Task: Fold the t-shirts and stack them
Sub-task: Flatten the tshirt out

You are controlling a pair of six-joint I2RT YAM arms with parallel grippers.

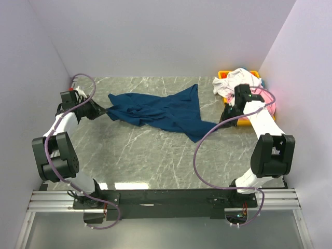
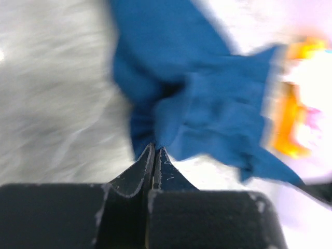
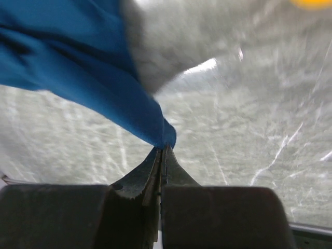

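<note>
Navy blue shirt [image 1: 155,110] lies crumpled on the grey marble table [image 1: 150,161], pulled long between the two arms. The left gripper [image 1: 102,111] is closed completely on the shirt's left edge, and the cloth bunches right at its tips. The right gripper [image 1: 220,121] is also closed tight and pinches a thin corner at the right end. A white shirt [image 1: 238,79] is heaped on the yellow bin [image 1: 223,74] in the far right corner.

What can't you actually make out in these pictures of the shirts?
- Blue t-shirt: any print, top view; bunched folds hide it.
- Yellow bin: its inside, top view; the white t-shirt lies heaped over it.
- Pink t-shirt: its shape, top view; only a sliver shows beside the right arm.
- Yellow bin again, left wrist view: smeared by motion blur.
</note>
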